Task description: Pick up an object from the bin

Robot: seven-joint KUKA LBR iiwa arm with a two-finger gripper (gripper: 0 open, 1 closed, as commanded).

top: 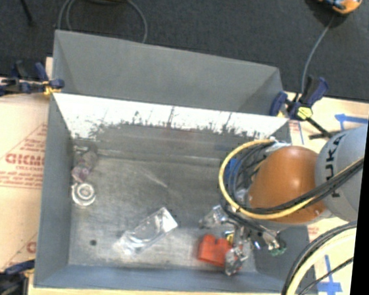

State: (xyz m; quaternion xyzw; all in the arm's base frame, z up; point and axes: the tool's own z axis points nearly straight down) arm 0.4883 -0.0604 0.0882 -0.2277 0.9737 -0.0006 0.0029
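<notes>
My gripper (pixel 233 256) is low in the bin's front right corner, its fingers pointing down. A small red block (pixel 212 250) lies on the bin floor right beside the fingers, on their left and touching or nearly touching them. Whether the block sits between the fingers is hidden by the gripper's body. A clear crumpled plastic piece (pixel 148 230) lies further left, in the front middle of the bin.
A clear small bottle with a round cap (pixel 83 178) lies near the left wall. The arm's orange cover and looped cables hang over the bin's right side, close to the right wall. A small dark speck rests on the floor at front left.
</notes>
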